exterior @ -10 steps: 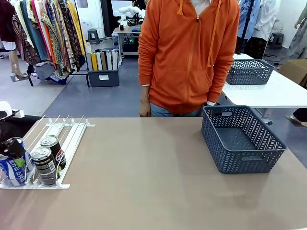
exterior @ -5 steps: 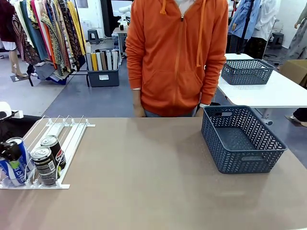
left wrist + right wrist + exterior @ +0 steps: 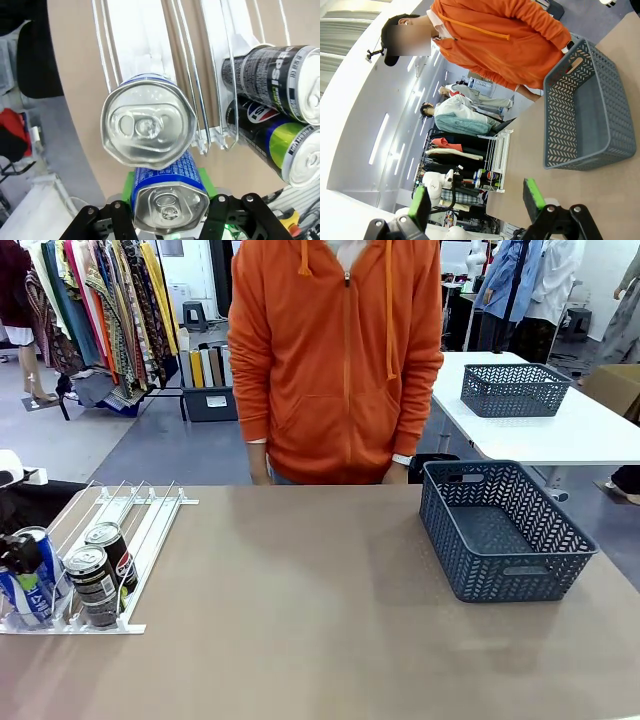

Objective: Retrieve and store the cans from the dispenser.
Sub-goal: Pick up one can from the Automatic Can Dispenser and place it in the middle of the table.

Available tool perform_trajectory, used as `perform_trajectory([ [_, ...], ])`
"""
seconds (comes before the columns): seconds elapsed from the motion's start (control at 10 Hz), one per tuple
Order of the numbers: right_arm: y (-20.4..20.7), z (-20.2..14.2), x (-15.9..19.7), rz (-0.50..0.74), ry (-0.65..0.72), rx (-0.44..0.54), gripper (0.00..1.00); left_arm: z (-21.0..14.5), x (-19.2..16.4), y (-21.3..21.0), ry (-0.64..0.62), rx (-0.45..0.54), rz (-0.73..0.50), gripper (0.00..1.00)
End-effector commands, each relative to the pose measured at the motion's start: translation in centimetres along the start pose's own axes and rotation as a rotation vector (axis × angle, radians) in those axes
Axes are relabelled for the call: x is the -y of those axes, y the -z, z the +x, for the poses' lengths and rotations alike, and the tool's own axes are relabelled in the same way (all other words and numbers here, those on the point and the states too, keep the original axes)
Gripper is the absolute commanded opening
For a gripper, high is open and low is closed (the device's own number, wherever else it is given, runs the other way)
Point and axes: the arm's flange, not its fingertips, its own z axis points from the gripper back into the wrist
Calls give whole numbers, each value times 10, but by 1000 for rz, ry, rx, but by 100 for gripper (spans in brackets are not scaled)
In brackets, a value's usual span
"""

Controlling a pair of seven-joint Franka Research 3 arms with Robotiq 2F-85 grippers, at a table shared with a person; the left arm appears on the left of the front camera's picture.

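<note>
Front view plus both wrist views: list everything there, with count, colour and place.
blue-and-white cans: two, dispenser's left lane, front one gripped
Pepsi cans: two, black, lane beside them
dispenser: one, white wire, table's left end
mesh basket: one, dark grey, table's right side
second basket: one, dark grey, white table behind
table: one, tan
person: one, orange hoodie, far side
left pincer: shut on a blue-and-white can
right pincer: open, empty

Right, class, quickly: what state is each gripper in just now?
Left gripper: closed on the nearer blue can.
Right gripper: open, holding nothing.
</note>
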Motion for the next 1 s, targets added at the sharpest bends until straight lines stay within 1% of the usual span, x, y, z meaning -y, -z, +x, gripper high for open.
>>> perform_trajectory([
  [0.0,1,5,-3,21,-15,16,100,-18,11,-53,32,45,34,0],
  [0.1,1,5,-3,21,-15,16,100,-33,21,-93,53,91,74,0],
  [0.3,1,5,-3,21,-15,16,100,-63,40,-162,122,224,107,0],
  [0.4,1,5,-3,21,-15,16,100,-78,46,-194,138,290,131,0],
  [0.5,1,5,-3,21,-15,16,100,-82,46,-210,142,332,134,0],
  [0.6,1,5,-3,21,-15,16,100,-88,40,-229,140,370,105,0],
  [0.7,1,5,-3,21,-15,16,100,-89,32,-238,153,393,48,0],
  [0.8,1,5,-3,21,-15,16,100,-86,24,-237,98,404,15,0],
  [0.9,1,5,-3,21,-15,16,100,-99,43,-240,164,387,82,0],
])
